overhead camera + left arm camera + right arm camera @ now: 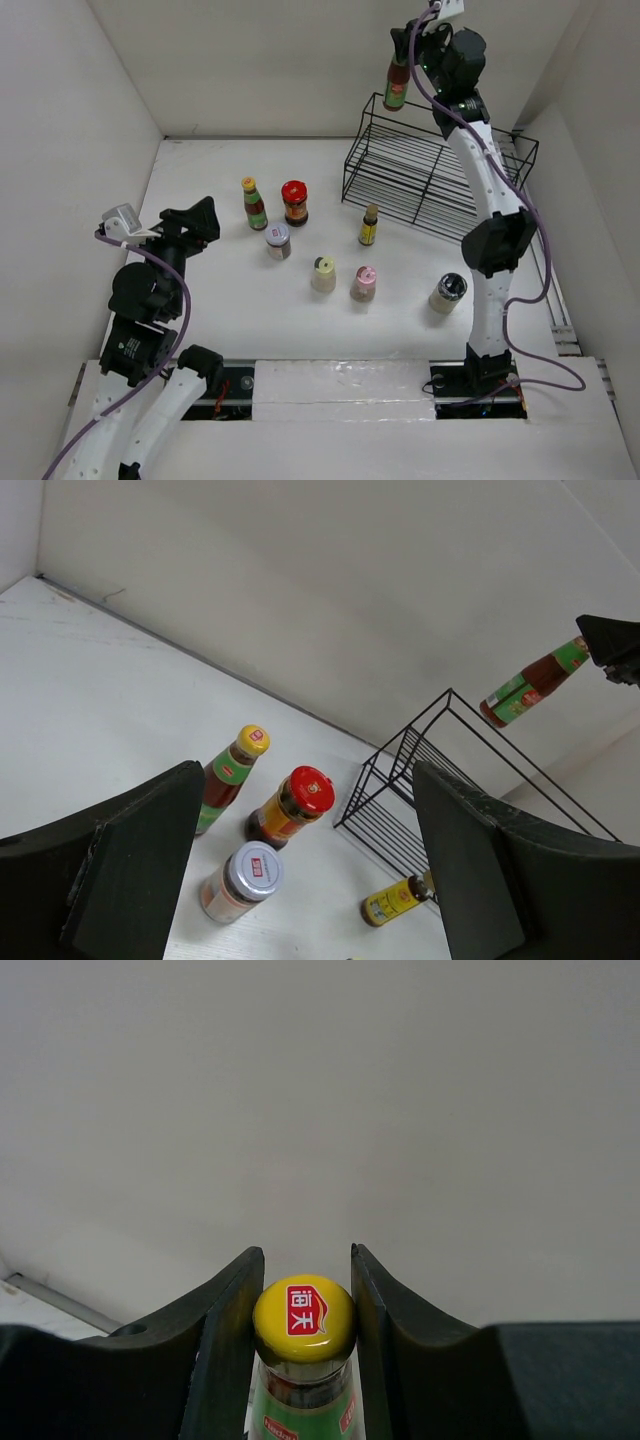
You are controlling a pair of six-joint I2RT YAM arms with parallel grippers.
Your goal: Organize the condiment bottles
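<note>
Right gripper (305,1282) clamped at the neck of slim yellow-capped glass sauce bottle (397,85), aloft upper right above black wire rack (430,170). Judged smooth, fragile, bottom-heavy: hold under the cap. Left gripper (305,872) apart, empty, lower left.

Bright, even light, soft faint shadows (small glint on yellow cap (304,1317))

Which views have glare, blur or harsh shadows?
Top external: even diffuse light, only a faint shadow by the pink-capped shaker, mild sheen on the white strip at the near edge. Left wrist: wide-angle tilt makes the red-lidded jar lean; its own fingers read nearly featureless black. Right wrist: small glare spot on the held sauce bottle's yellow cap.
</note>
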